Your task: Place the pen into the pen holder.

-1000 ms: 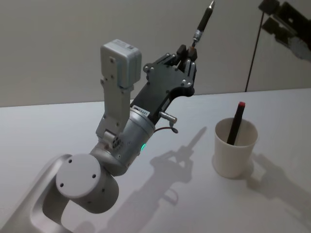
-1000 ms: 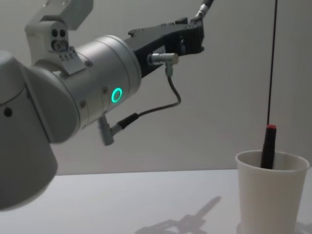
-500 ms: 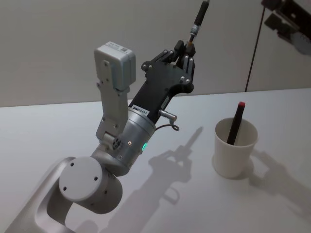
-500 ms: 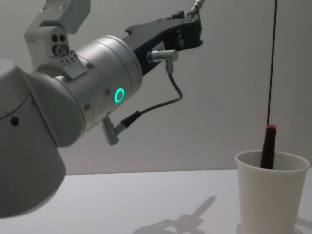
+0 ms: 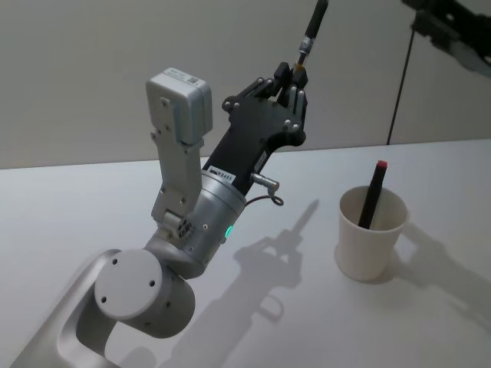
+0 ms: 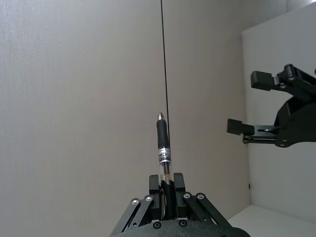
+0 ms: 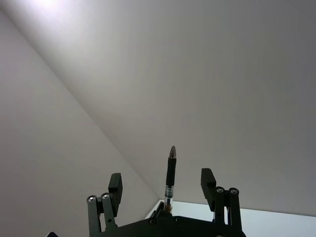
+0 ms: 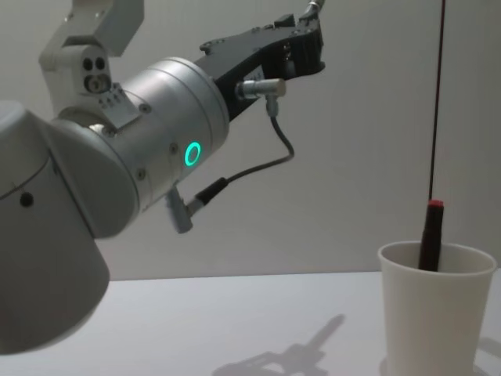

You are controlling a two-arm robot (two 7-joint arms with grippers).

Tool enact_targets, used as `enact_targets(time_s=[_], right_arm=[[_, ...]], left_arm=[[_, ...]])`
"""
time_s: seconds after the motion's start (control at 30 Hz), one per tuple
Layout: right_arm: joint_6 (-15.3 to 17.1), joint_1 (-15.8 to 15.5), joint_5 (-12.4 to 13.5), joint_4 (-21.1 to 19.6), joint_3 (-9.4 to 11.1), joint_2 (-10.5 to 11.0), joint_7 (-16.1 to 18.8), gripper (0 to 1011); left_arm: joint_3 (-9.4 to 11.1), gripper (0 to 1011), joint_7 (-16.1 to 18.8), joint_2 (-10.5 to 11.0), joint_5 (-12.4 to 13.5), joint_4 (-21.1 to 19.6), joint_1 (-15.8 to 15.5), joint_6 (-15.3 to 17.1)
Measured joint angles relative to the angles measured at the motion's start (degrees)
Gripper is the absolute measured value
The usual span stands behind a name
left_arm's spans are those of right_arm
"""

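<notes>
I see left claw (image 5: 295,73) clamped on pen (image 5: 311,31), high above table (image 5: 77,199), tip up. Pen holder (image 5: 370,245) stands rightward, red-capped pen (image 5: 374,195) inside. Right claw (image 6: 241,102) apart, aloft.

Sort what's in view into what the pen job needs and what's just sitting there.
Needed: the pen, clamped in the raised left end effector; the white paper cup on the table.
Just there: the red-capped pen already standing in the cup; the right end effector, open, raised on the right.

Red-capped pen (image 5: 374,192) inside otherwise open pen holder (image 5: 367,254)
</notes>
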Motion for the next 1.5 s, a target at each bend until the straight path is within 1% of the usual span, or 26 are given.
enact_targets(time_s=[0.07,0.2,0.4,0.5,0.67,0.83,1.2,1.5], right_arm=[[0.14,0.85,-0.33,0.88,-0.52,-0.57,0.50,1001],[0.38,3.14,-1.38,3.47,-2.17,-2.51,2.07,1001],[0.27,5.39,-2.20,6.31,-4.22,-4.86,3.15,1001],[0.19,5.94,-2.45,7.02,-4.83,-5.51,3.29,1002],[0.10,7.05,-3.15,8.58,-6.41,-7.04,3.34,1001],[0.14,7.70,-3.80,9.44,-7.72,-8.06,3.01,1001],[0.21,8.54,-4.84,10.40,-9.75,-9.52,1.35,1001],[-1.08,8.89,-4.99,11.16,-10.90,-10.31,-0.49,1002]], left_arm=[[0.00,169,0.01,-0.01,-0.01,0.01,0.00,-0.05],[0.00,169,0.03,-0.03,-0.04,0.05,0.00,-0.19],[0.00,169,0.06,-0.06,-0.07,0.08,0.00,-0.29],[0.00,169,0.07,-0.07,-0.09,0.10,0.00,-0.33],[0.00,169,0.08,-0.09,-0.10,0.13,0.00,-0.38],[0.00,169,0.08,-0.10,-0.10,0.14,0.00,-0.41],[0.00,167,0.08,-0.10,-0.10,0.14,0.00,-0.46],[0.00,169,0.07,-0.10,-0.09,0.14,0.00,-0.46]])
